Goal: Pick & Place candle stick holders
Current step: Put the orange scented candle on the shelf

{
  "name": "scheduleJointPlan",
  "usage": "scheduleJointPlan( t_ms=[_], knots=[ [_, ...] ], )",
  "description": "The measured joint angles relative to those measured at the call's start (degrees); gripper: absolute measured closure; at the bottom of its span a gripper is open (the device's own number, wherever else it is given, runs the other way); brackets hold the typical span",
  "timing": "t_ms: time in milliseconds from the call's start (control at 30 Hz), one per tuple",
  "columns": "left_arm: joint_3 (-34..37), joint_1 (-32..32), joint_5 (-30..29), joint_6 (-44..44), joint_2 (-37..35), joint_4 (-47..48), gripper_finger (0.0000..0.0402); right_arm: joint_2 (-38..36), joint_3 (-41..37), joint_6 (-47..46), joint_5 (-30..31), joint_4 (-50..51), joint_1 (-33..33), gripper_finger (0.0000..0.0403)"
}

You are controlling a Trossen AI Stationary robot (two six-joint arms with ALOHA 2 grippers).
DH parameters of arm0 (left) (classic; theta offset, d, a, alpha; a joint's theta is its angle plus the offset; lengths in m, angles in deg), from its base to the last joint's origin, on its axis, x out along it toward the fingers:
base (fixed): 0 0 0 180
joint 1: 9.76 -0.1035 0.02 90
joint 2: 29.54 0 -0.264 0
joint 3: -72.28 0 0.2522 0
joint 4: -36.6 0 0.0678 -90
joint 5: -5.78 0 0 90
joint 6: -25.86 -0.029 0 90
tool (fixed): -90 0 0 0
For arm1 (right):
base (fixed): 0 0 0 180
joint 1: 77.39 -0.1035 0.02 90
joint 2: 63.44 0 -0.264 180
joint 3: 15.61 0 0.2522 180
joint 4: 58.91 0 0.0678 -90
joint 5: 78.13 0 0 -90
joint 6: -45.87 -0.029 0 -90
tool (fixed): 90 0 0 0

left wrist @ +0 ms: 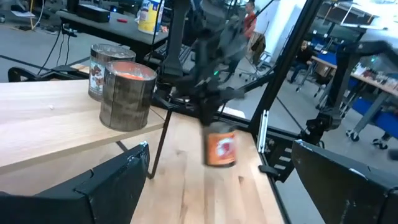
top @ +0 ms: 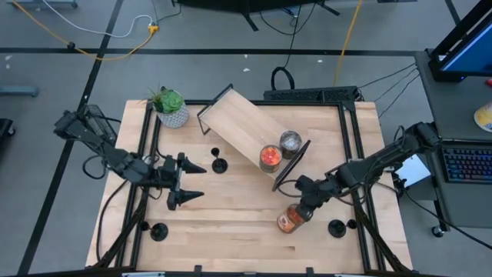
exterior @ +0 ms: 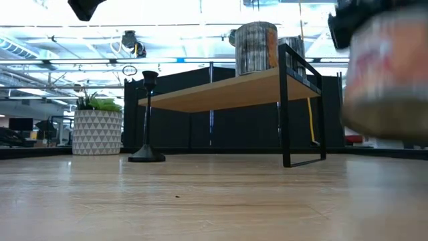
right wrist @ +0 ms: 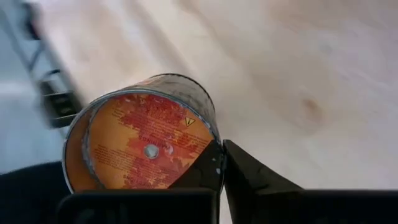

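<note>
Black metal by the look of them, the candlestick pieces all stand free on the table (top: 231,215).

High view: one holder (top: 219,164) stands just before the shelf (top: 242,127); a second holder (top: 159,231) is near the front left edge; a third holder (top: 336,228) is near the front right edge. No gripper touches any of them. The left gripper (top: 184,185) hangs with its fingers spread wide, near the first holder. The right gripper (top: 305,206) is clamped on a jar (top: 290,221) with an orange label, not on a holder.

Low view: the holder (exterior: 147,120) shows a flat round base, a thin upright stem and a small cup. The jar (exterior: 388,73) looms large, clear of the table.

Left wrist view: the jar (left wrist: 221,149) hangs under the right gripper (left wrist: 208,106), off the wood.

Right wrist view: the right gripper (right wrist: 221,165) is pinched together on the jar (right wrist: 143,146) at its rim.

Judgement: the holders look stiff, light and bottom-heavy, so they stand steady. I would take the stem low down, jaws squarely across it, and lift straight up.
</note>
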Motion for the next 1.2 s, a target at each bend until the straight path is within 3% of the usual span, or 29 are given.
scheduleJointPlan(
  t_ms=[300,533,967,1200],
  knots=[
    [0.02,0.0,-0.02,-0.57,-0.11,1.73,0.0004,-0.04,19.41,6.94,3.73,9.91,-0.66,0.0402],
    [0.02,0.0,-0.02,-0.55,-0.11,1.77,0.0004,0.87,34.18,14.8,8.0,22.15,3.15,0.0403],
    [0.02,0.0,-0.54,-5.12,-0.11,1.79,0.0004,7.24,58.84,39.0,7.95,41.11,21.84,0.0403],
    [0.02,-0.01,-0.55,-4.66,-0.11,1.59,0.0004,12.56,67.86,53.17,7.97,44.22,34.03,0.0403]
  ],
)
